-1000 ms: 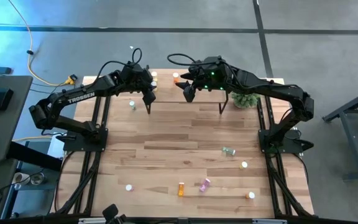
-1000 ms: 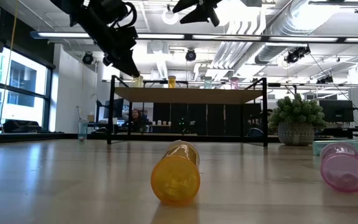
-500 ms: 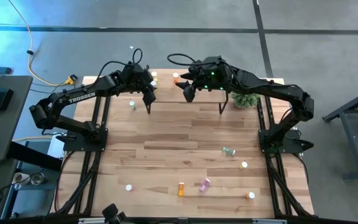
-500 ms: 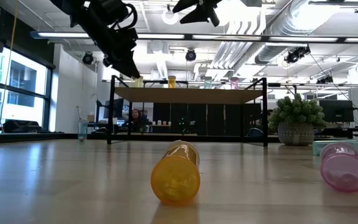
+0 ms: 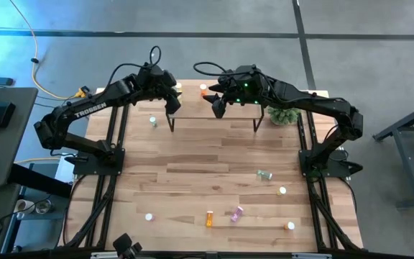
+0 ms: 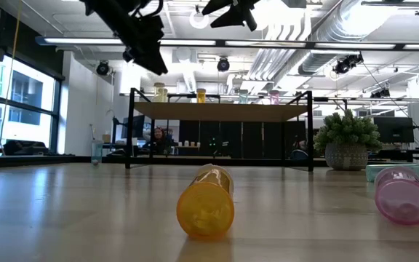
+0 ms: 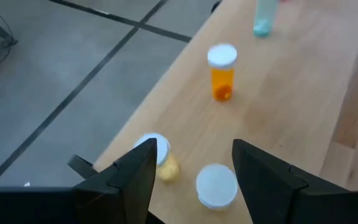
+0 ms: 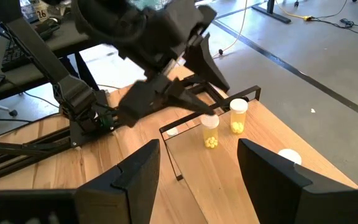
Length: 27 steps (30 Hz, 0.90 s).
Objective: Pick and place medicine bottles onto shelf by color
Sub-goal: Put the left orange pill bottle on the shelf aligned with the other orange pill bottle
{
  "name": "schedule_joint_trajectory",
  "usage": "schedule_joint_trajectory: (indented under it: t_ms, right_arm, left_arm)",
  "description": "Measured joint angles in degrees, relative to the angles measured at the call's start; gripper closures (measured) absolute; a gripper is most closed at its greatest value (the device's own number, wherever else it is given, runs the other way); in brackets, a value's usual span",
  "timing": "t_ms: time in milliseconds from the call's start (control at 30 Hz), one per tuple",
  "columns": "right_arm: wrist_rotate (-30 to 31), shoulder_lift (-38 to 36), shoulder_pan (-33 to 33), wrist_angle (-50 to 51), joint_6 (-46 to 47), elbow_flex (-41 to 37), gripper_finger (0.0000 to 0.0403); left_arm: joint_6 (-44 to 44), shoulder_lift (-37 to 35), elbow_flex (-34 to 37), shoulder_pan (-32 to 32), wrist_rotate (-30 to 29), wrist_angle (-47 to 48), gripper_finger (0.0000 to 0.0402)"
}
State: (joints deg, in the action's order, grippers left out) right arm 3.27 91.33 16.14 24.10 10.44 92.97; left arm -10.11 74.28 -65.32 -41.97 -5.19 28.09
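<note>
The shelf [image 5: 192, 108] stands at the table's far edge on thin black legs. On its left end stand two yellow bottles [image 7: 160, 158] [image 7: 216, 185], farther along an orange one [image 7: 222, 73] and a greenish one [image 7: 263, 15]. My left gripper [image 7: 194, 146] hovers open and empty above the yellow bottles, also in the high view [image 5: 171, 102]. My right gripper [image 5: 218, 108] hangs open and empty above the middle of the shelf. Other bottles lie on the table's near half: green [image 5: 264, 174], orange [image 5: 209, 218], pink [image 5: 236, 213].
A green plant ball [image 5: 284, 114] sits right of the shelf. Loose bottles also rest at the left [image 5: 152, 121], near left [image 5: 149, 216] and near right [image 5: 290, 226] [image 5: 282, 191]. In the low view an orange bottle [image 6: 206, 202] and a pink one [image 6: 401, 195] lie close by.
My left gripper has gone up and a little toward the far edge, away from the yellow bottles, which stay standing on the shelf's left end.
</note>
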Motion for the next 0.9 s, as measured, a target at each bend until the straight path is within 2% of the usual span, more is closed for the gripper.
schedule_joint_trajectory:
  t_ms: [267, 533, 800, 900]
  right_arm:
    - [-0.01, 0.0, 0.0, 0.03, 0.0, -0.02, 0.0197]
    - [-0.72, 0.0, -0.41, 3.06, 1.33, -0.02, 0.0197]
    - [-0.86, 0.0, -2.25, 4.52, 1.55, -0.03, 0.0197]
    - [-0.9, 0.0, -3.07, 4.52, 1.55, -0.04, 0.0197]
  left_arm:
    - [-0.12, -0.01, -7.04, -0.01, -0.6, 6.45, 0.0201]
    - [-0.61, -0.44, -15.1, -0.01, -0.67, 17.22, 0.0201]
    - [0.7, -8.55, -17.0, 0.01, -0.81, 20.95, 0.0202]
    - [3.72, -11.61, -17.0, 0.01, 1.36, 23.13, 0.0202]
